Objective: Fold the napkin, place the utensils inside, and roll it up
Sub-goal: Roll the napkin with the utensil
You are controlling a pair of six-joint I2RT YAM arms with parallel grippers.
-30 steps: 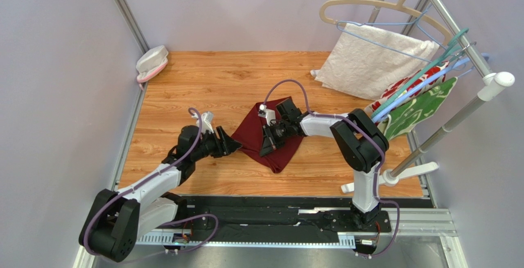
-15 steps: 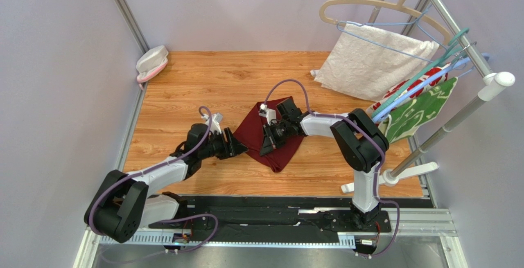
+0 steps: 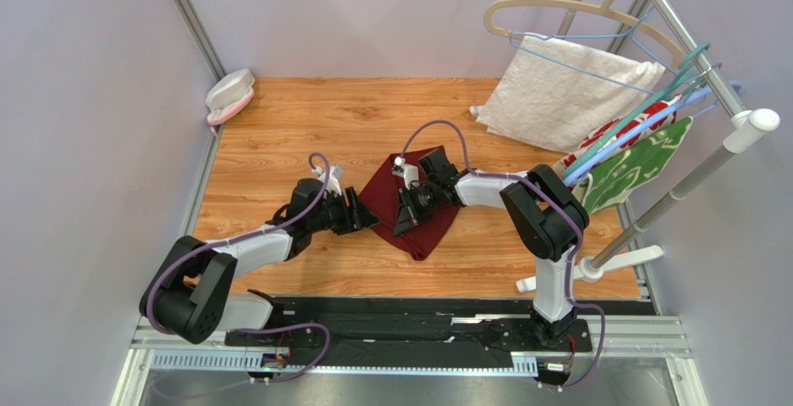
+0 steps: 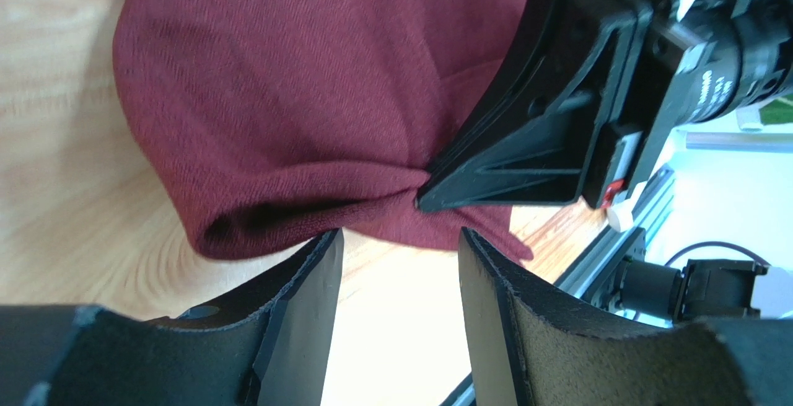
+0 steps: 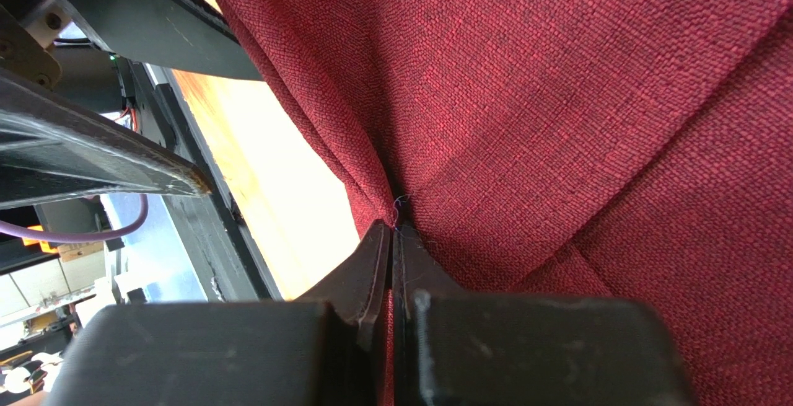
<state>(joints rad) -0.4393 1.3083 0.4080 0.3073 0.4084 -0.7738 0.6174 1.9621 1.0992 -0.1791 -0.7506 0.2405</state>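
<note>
Right gripper: clamped tight on a napkin fold.
Left gripper: jaws wide, just beside the napkin's edge.

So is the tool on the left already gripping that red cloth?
No, the left tool stands open before the napkin, with only bare table in its gap.

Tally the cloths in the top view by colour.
maroon napkin: 1
white towel: 1
red patterned cloth: 1
green patterned cloth: 1
Total: 4
</note>
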